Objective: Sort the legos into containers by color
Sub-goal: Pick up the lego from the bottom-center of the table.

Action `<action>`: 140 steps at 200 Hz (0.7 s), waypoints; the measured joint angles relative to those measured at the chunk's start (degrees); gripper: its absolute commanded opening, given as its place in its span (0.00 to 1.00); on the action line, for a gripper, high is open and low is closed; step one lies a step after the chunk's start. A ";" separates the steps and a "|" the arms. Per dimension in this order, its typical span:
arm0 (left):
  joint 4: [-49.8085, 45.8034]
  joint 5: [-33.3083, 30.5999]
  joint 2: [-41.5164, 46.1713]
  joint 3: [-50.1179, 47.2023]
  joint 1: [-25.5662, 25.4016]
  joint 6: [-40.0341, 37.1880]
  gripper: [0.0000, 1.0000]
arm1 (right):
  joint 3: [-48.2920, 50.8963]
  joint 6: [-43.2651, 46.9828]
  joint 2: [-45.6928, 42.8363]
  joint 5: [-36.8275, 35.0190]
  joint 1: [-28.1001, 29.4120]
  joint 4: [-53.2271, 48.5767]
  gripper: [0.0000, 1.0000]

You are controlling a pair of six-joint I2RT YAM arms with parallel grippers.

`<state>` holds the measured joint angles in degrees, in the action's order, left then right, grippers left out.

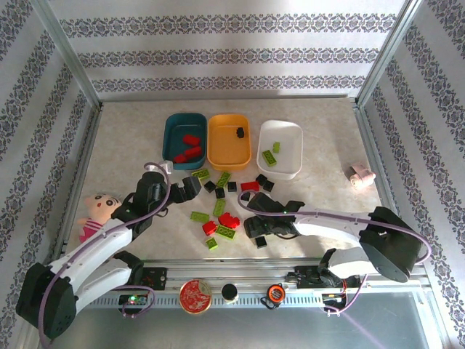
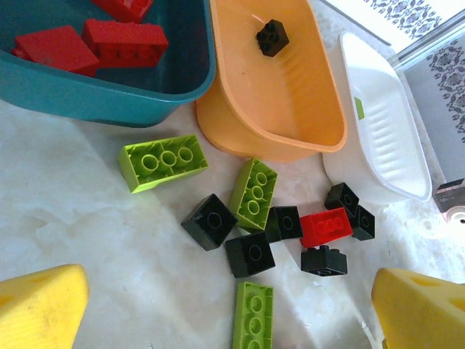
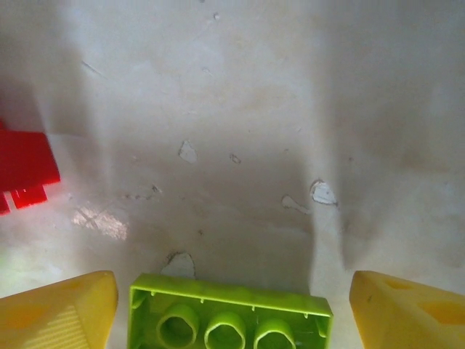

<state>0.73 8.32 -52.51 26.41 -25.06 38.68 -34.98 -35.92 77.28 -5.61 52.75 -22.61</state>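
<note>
Your tabletop (image 1: 320, 211) carries three containers in a row at the upper middle of the top view. The teal tray (image 1: 168, 138) on the left holds red bricks (image 1: 190, 145), the orange tray (image 1: 229, 150) in the middle holds one black brick (image 1: 238, 131), and the white tray (image 1: 289, 138) on the right holds two lime bricks (image 1: 269, 157). Your left tool (image 2: 229, 276) hangs spread wide just below the teal tray, gripping nothing. Your right tool (image 3: 232, 280) is spread too, with an upturned lime brick (image 3: 229, 320) lying between its fingers and a sliver of gap on each side. Loose legos (image 1: 219, 207) lie scattered between the two tools.
</note>
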 measured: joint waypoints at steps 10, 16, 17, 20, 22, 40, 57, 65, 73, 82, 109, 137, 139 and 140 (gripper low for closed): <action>-0.11 -0.17 0.79 -0.48 0.00 0.22 1.00 | -0.57 0.09 0.76 -0.42 0.11 0.00 0.77; -0.24 -0.24 1.07 -0.68 0.00 0.33 1.00 | -0.74 0.09 1.16 -0.61 0.35 0.02 0.77; -0.26 -0.26 1.11 -0.70 0.00 0.39 1.00 | -0.79 0.02 1.25 -0.66 0.39 0.00 0.77; -0.35 -0.39 1.18 -0.76 0.00 0.44 1.00 | -0.85 0.04 1.44 -0.70 0.39 0.00 0.77; -0.39 -0.39 1.22 -0.81 0.00 0.44 1.00 | -0.87 0.02 1.55 -0.70 0.42 0.00 0.77; -0.92 -0.87 1.31 -0.85 0.00 0.46 1.00 | -1.20 0.07 2.95 -1.03 1.40 -0.26 0.79; -1.36 -1.07 1.44 -0.85 0.00 0.46 1.00 | -1.81 0.00 3.69 -1.46 1.99 -0.59 0.80; -1.49 -1.11 1.49 -0.85 0.00 0.46 1.00 | -1.90 -0.02 3.91 -1.60 2.16 -0.74 0.79; -1.60 -1.25 1.49 -0.85 0.00 0.46 1.00 | -1.92 -0.02 4.11 -1.88 2.27 -0.79 0.76; -1.64 -1.36 1.53 -0.85 -0.02 0.46 1.00 | -2.03 -0.09 4.35 -2.19 2.27 -0.87 0.72; -1.77 -1.64 1.53 -0.85 0.00 0.44 1.00 | -2.25 -0.28 4.63 -3.13 2.27 -1.27 0.62; -2.29 -2.23 1.77 -0.85 0.00 0.42 1.00 | -2.69 -0.13 4.61 -3.19 2.27 -1.73 0.56; -2.36 -2.34 1.79 -0.85 0.00 0.42 1.00 | -2.71 -0.17 4.61 -3.21 2.25 -1.79 0.55; -2.40 -2.36 1.81 -0.85 -0.02 0.42 1.00 | -2.71 -0.11 4.61 -3.19 2.25 -1.81 0.55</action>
<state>-1.67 5.96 -50.70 25.56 -25.08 39.09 -37.69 -36.03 81.89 -8.80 55.00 -24.43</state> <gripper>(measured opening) 0.997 0.597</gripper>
